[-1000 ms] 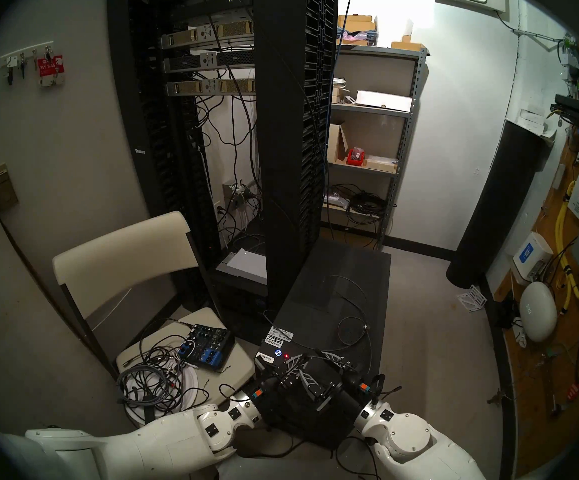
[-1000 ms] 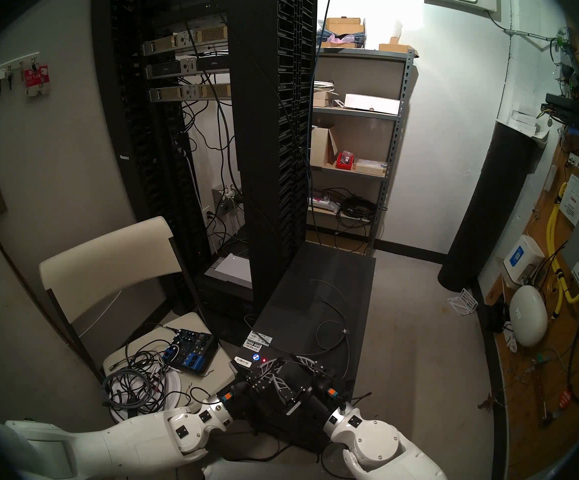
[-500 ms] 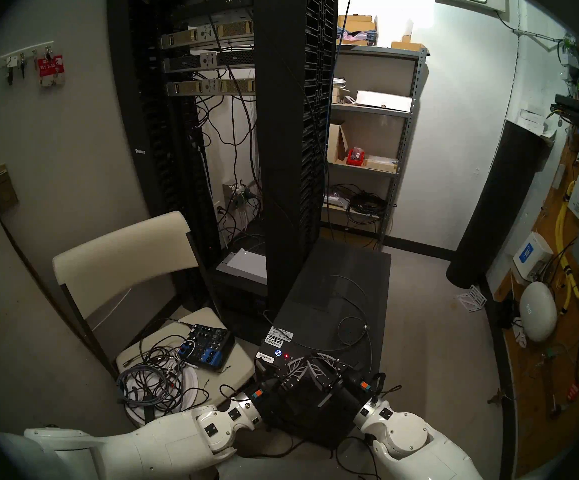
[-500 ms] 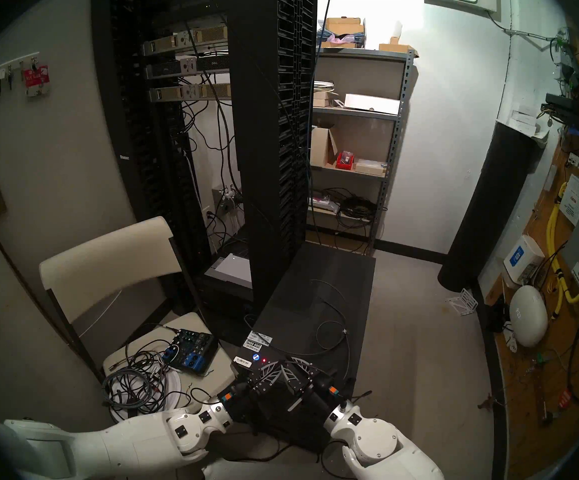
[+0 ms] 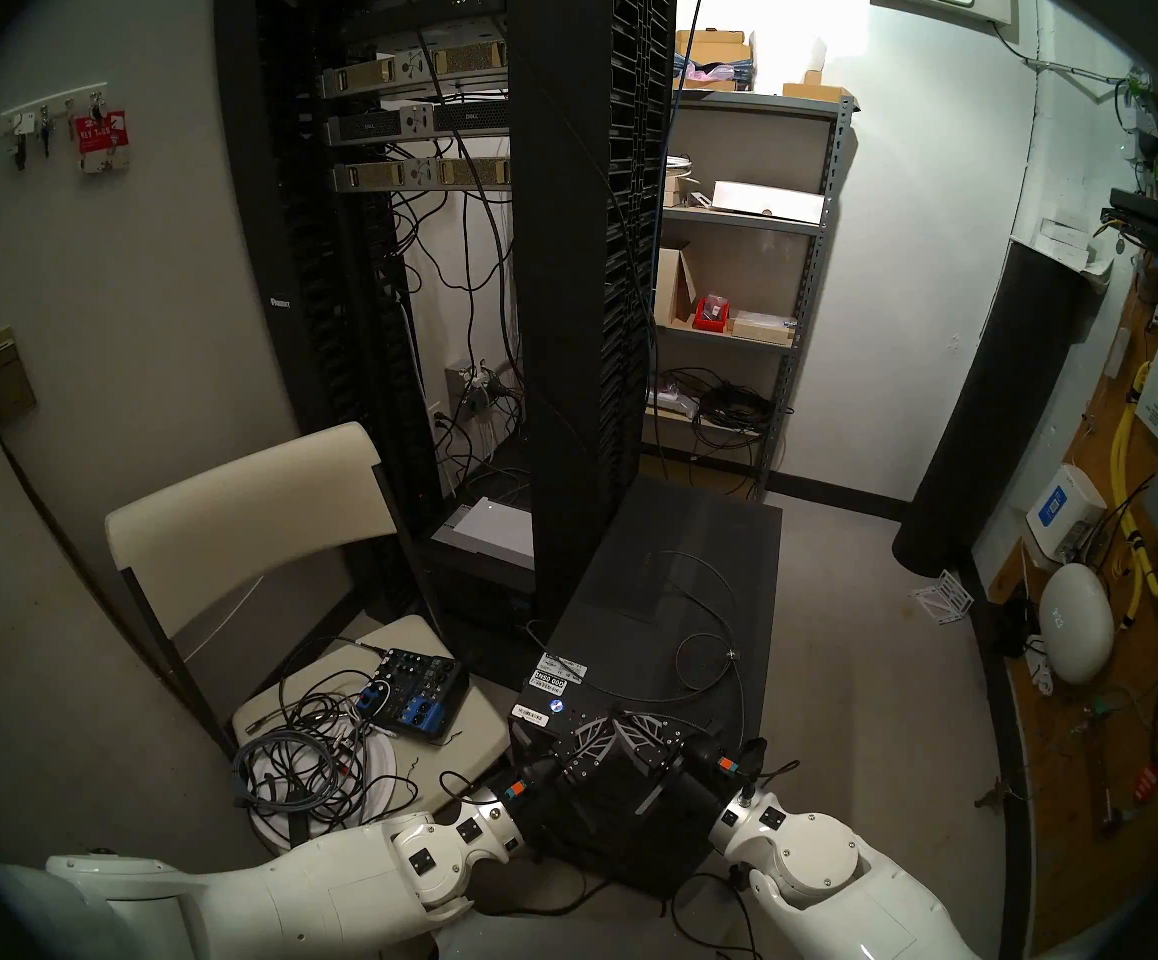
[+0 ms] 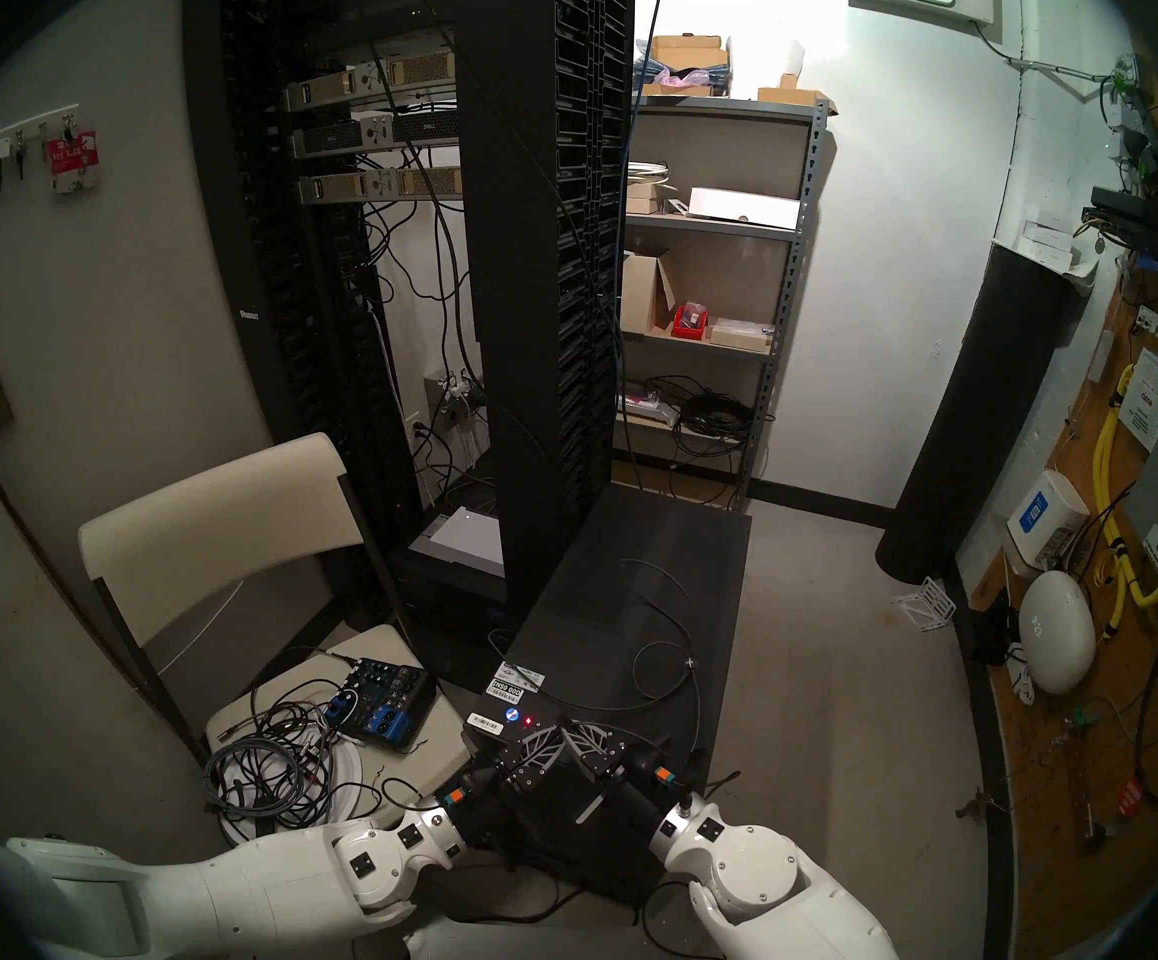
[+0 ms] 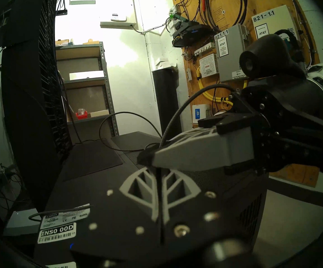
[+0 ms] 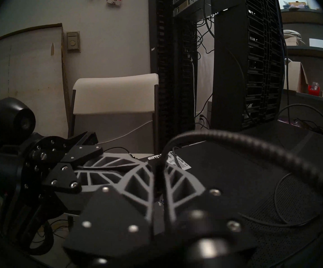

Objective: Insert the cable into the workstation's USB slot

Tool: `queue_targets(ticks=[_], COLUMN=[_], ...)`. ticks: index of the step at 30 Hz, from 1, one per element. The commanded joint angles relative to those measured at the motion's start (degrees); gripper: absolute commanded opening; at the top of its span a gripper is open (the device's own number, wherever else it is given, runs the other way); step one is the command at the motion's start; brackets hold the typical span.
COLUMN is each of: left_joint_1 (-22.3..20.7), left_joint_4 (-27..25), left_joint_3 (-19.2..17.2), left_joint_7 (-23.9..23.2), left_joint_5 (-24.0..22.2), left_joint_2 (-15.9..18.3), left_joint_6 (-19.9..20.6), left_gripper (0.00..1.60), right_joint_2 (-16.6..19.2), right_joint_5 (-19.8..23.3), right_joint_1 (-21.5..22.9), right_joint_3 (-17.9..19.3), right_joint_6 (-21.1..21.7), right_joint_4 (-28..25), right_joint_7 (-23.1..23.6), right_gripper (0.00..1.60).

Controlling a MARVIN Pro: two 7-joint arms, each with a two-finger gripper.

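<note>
The workstation (image 5: 687, 543) is a black tower lying on the floor, with white barcode stickers and a blue-lit button (image 5: 556, 706) at its near end. The thin dark cable (image 5: 730, 654) loops over its top, and its end rises into my grippers. My left gripper (image 5: 609, 719) and right gripper (image 5: 623, 716) meet tip to tip above the near end, both shut on the cable's plug end. In the left wrist view the right gripper (image 7: 153, 158) pinches the cable (image 7: 176, 114) just above the left gripper (image 7: 157, 171). In the right wrist view the cable (image 8: 253, 142) arcs out of the right gripper (image 8: 157, 165).
A folding chair at the left holds a small mixer (image 5: 416, 695) and a heap of cords (image 5: 299, 751). The tall black server rack (image 5: 576, 314) stands behind the tower. A metal shelf unit (image 5: 735, 280) and a black cylinder (image 5: 978, 418) stand at the back right.
My right gripper has stayed beside the left gripper, and its fingers have gone from wide open to shut on the cable. The left gripper has hardly moved.
</note>
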Motion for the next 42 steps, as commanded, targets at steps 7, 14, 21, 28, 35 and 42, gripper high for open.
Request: queue_targets(ticks=[7,14,21,28,35,42], left_joint_1=[-0.6,-1.1,-1.4,-2.2,-2.5,-2.2], left_joint_4=[-3.0,-2.4,-0.4,2.6,3.0,1.4], left_joint_3=[0.6,0.8,-0.8,-3.2,-3.5,-2.8], left_joint_7=[-0.7,-3.2,-2.9,-2.0,-2.6,-3.7], left_joint_5=[0.1,-2.1,-4.1,-6.7,-7.3,-7.7], left_joint_2=[-0.3,3.0,4.9,4.8,5.0,5.3], left_joint_6=[0.5,1.1,-0.1,-1.1,-2.5,-2.4], left_gripper=[1.15,1.6,1.6,1.6,1.6,1.6], right_joint_2=[1.2,1.4,1.3,0.4,-0.7,-1.5], right_joint_5=[2.4,3.5,3.6,1.7,-1.3,-4.3], right_joint_1=[1.7,2.6,2.9,2.8,2.6,1.3], right_joint_3=[2.3,2.6,2.6,2.0,0.8,0.3], right_joint_6=[1.2,0.5,0.7,1.8,4.0,6.3], right_joint_4=[-0.2,0.9,0.8,-0.6,-1.3,-2.9], right_joint_7=[2.3,5.0,5.9,4.4,1.8,-2.3], right_gripper=[0.0,0.0,0.0,0.0,0.0,0.0])
